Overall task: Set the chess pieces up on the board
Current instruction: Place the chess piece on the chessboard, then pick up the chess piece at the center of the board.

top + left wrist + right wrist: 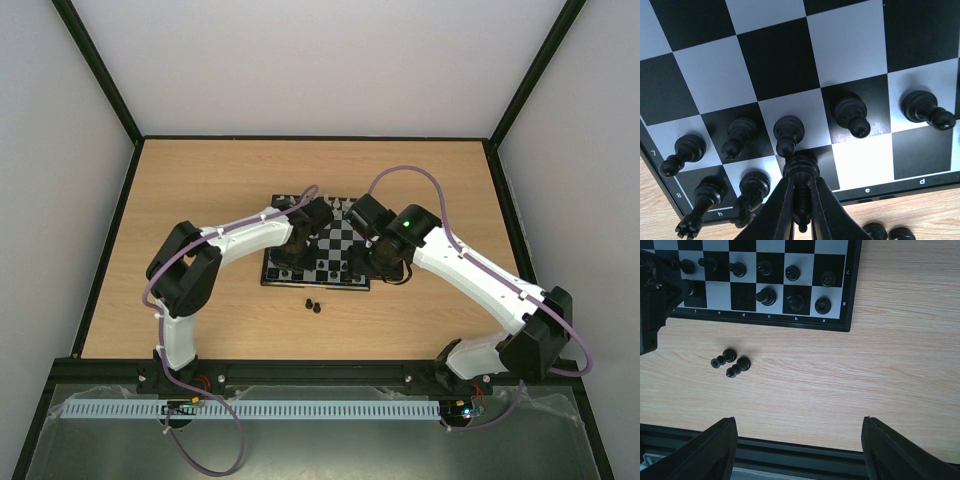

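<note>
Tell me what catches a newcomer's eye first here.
The left gripper, clamped on a black piece over the edge row of the board among other black pieces, stands out first. Next, two loose black pieces sit just off the board on the table, where the right gripper hangs open.

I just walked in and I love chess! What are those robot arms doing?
They are setting up chess. The left tool grips a black piece at the edge of the board, beside standing black pieces. The right tool is open and empty above the table, where two loose pieces lie.
</note>
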`<state>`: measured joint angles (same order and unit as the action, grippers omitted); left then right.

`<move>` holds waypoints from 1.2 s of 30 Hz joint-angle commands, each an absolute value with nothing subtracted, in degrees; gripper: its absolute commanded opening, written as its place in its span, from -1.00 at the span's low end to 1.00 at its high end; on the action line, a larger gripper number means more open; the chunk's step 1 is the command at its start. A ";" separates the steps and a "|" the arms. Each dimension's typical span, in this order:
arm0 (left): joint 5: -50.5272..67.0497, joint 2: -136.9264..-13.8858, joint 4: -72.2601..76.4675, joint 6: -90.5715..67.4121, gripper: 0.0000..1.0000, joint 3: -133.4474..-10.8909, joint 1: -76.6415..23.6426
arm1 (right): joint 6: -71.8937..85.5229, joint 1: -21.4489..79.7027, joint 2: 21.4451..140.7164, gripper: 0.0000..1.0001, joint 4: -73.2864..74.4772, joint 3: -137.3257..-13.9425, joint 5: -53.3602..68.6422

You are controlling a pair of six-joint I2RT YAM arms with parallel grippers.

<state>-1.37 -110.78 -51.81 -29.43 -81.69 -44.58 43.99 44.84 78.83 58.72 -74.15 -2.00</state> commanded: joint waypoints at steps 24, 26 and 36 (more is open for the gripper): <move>-0.27 -108.83 -52.75 -28.91 -0.43 -79.34 -44.36 | 44.50 44.56 77.81 0.37 59.91 -70.69 -1.71; -0.36 -108.68 -52.96 -28.76 -0.36 -80.08 -44.34 | 44.42 44.55 78.00 0.37 59.85 -70.77 -1.44; -2.44 -107.61 -58.86 -28.24 -0.06 -88.70 -44.21 | 44.38 44.51 78.44 0.38 60.22 -72.26 -1.64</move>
<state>-0.93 -110.54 -54.28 -28.67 -84.90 -44.56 43.99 44.84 78.74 58.24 -71.48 -1.67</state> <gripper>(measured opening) 0.457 0.688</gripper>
